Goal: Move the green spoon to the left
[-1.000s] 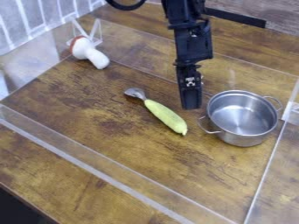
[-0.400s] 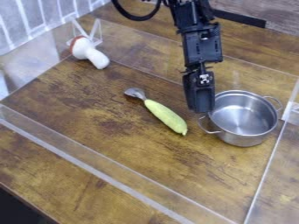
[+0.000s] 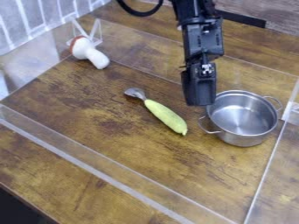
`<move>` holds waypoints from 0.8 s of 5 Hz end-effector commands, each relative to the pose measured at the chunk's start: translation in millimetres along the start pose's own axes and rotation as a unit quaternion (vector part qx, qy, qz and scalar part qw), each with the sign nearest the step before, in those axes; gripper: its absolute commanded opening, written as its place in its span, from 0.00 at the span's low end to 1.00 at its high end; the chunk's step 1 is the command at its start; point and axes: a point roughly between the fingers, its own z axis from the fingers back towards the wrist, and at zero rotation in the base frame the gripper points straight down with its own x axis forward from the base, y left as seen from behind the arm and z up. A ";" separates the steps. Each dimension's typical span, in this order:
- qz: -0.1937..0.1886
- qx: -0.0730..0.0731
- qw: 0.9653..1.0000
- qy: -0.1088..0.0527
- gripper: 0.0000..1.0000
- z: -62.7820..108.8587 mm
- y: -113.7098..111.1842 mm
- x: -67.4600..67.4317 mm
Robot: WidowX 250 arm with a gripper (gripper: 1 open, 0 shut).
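Observation:
The green spoon (image 3: 162, 113) lies flat on the wooden table, its yellow-green handle pointing down-right and its small silver bowl toward the upper left. My gripper (image 3: 200, 96) hangs above the table just right of the spoon, beside the left rim of the pot, pointing downward. Its dark fingers stand open with nothing between them, clear of the spoon.
A silver pot (image 3: 243, 117) with side handles stands right of the spoon. A white-handled utensil with a reddish end (image 3: 86, 51) lies at the back left. Clear acrylic walls (image 3: 70, 166) border the work area in front and on the sides.
My gripper has shifted a little to the right and lifted slightly, turning as it went. The spoon and the pot have stayed where they were.

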 end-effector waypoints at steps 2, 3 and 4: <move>0.011 0.010 1.000 -0.020 1.00 15.8 -7.4 -8.6; 0.031 0.006 0.999 -0.027 1.00 10.8 -3.7 -16.2; 0.056 0.003 0.997 -0.043 0.00 11.8 -5.8 -22.4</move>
